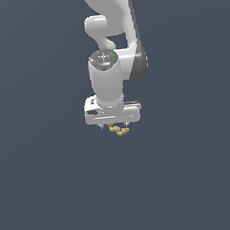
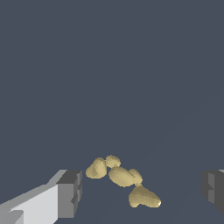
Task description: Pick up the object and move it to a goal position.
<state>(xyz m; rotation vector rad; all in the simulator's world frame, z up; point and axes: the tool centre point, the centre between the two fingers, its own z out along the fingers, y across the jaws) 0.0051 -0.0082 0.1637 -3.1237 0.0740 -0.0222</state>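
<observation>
The object (image 1: pixel 120 130) is a tiny yellow-tan lump of a few joined blobs, just under the white gripper (image 1: pixel 113 125) in the exterior view. In the wrist view the object (image 2: pixel 122 177) lies on the dark surface between the two fingers, nearer the white and grey fingertip (image 2: pixel 69 194) than the other grey fingertip (image 2: pixel 214 189). The gripper (image 2: pixel 142 192) is open with a wide gap and touches nothing. The fingertips are mostly hidden behind the hand in the exterior view.
The white arm (image 1: pixel 110 27) rises above the gripper toward the top of the exterior view. All around is a flat dark blue-grey surface (image 1: pixel 54 183). No goal marker shows.
</observation>
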